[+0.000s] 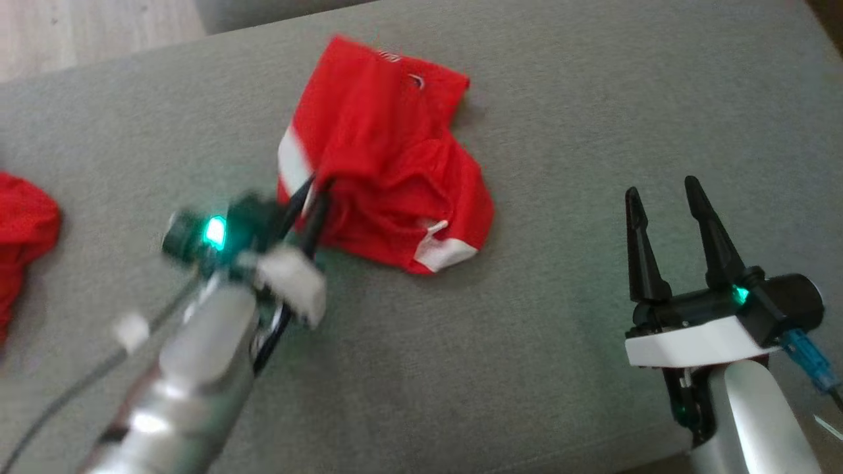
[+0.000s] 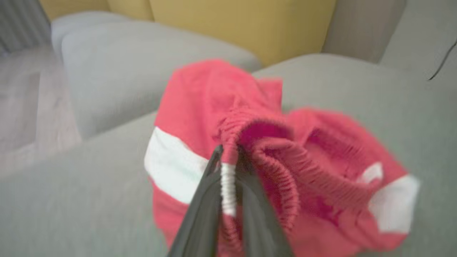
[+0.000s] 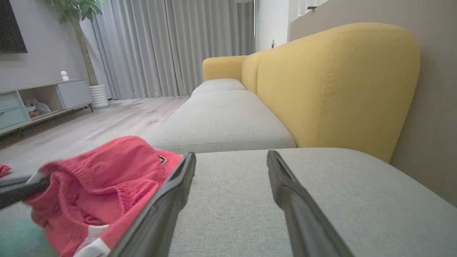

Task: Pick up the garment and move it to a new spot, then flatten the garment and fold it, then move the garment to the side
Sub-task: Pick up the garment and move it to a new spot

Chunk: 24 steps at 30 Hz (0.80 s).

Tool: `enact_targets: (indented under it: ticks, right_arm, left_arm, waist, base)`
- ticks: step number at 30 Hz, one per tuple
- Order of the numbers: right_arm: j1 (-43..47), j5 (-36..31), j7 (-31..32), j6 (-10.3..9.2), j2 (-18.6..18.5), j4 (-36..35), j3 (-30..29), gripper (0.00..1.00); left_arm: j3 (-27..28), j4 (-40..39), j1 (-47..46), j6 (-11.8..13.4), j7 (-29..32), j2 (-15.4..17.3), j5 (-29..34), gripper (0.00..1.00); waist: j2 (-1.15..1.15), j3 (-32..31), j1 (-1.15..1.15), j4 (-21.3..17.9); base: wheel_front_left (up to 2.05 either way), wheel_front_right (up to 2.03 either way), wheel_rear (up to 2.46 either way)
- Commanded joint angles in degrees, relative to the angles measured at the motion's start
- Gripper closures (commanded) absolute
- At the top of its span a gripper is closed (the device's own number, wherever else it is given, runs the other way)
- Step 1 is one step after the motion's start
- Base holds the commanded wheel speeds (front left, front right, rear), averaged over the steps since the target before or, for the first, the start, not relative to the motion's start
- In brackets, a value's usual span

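The garment is a crumpled pair of red shorts with white stripes, lying on the grey sofa cushion. My left gripper is shut on its near left edge. In the left wrist view the two dark fingers pinch the ribbed waistband of the garment. My right gripper stands open to the right of the garment, apart from it, with nothing between its fingers. The right wrist view shows the open right gripper with the garment at its left.
Another red cloth lies at the left edge of the cushion. A yellow sofa back rises behind the cushions. Wooden floor shows beyond the far left edge. Bare cushion stretches to the right and front of the garment.
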Motion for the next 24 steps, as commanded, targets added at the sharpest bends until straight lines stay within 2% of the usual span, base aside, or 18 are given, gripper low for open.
enact_targets:
  ticks: [1,4,5,8,11,19,24]
  right_arm:
    - [-1.0,0.4,0.0,0.37,0.2,-1.9,1.1,0.0]
    - [-0.4,0.5,0.0,0.37,0.2,-1.6,0.3,0.0]
    - [-0.4,0.5,0.0,0.37,0.2,-1.6,0.3,0.0]
    - [0.6,0.2,0.0,0.37,0.2,-1.4,-1.4,0.0]
    - [1.9,-0.2,0.0,0.37,0.2,-1.0,-2.4,0.0]
    - [7.1,-1.5,0.0,0.37,0.2,-0.8,-3.9,0.0]
    - [11.5,-1.3,0.0,0.37,0.2,-2.1,-4.4,0.0]
  left_arm:
    - [2.5,0.0,-1.0,2.3,-3.4,1.4,0.0,0.0]
    - [5.8,0.3,3.4,6.1,-5.6,0.2,-1.0,0.0]
    - [5.8,0.3,3.4,6.1,-5.6,0.2,-1.0,0.0]
    - [12.1,-9.8,9.0,11.0,-5.7,-0.4,1.1,0.0]
    - [18.1,-19.7,17.0,13.7,-5.8,-2.1,4.2,0.0]
    - [26.5,-36.8,34.7,14.2,-5.8,-6.8,11.9,0.0]
    - [25.8,-41.5,43.0,12.7,-5.8,-7.8,15.5,0.0]
  waist:
    - [0.0,0.4,-0.01,1.5]
    - [0.0,-0.4,-0.01,3.6]
    - [0.0,-0.4,-0.01,3.6]
    - [0.0,-1.2,-0.01,6.5]
    - [0.0,-2.8,-0.01,9.5]
    - [0.0,-8.4,-0.01,15.6]
    - [0.0,-11.6,-0.01,17.9]
  base:
    - [0.0,0.0,0.0]
    - [0.0,0.0,0.0]
    - [0.0,0.0,0.0]
    - [0.0,0.0,0.0]
    - [0.0,0.0,0.0]
    - [0.0,0.0,0.0]
    - [0.0,0.0,0.0]
